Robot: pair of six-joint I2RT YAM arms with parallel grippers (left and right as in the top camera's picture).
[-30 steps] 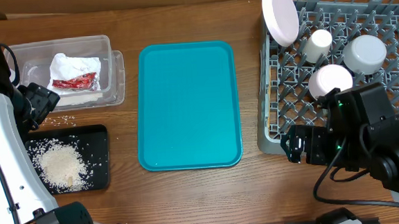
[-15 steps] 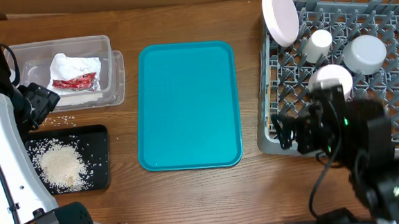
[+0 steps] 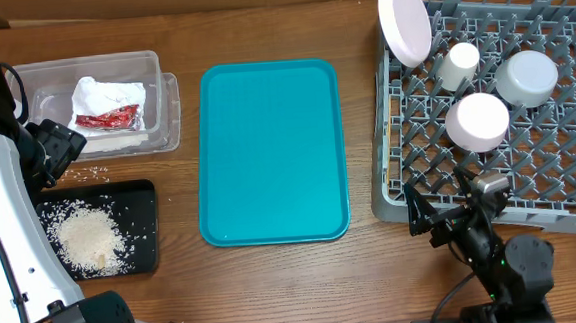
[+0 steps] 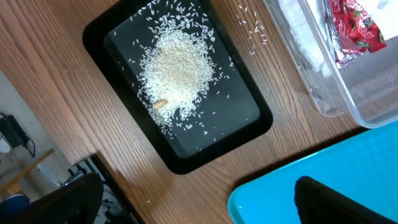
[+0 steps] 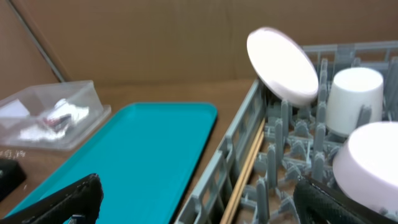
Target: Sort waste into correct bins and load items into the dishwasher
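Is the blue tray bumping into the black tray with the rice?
Apart. The overhead view shows a strip of wooden table between the teal tray and the black tray; the left wrist view agrees.

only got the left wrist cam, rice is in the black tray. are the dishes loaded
observer: yes. The overhead shows the plate on edge in a far corner of the dish rack, with the cup and two bowls upside down beside it.
operator: chopsticks too
observer: the right wrist view shows the chopsticks lying inside the dish rack, along the wall nearest the teal tray.
operator: right pincer carrying anything
observer: no, the right pincer is open, with nothing between its fingers.
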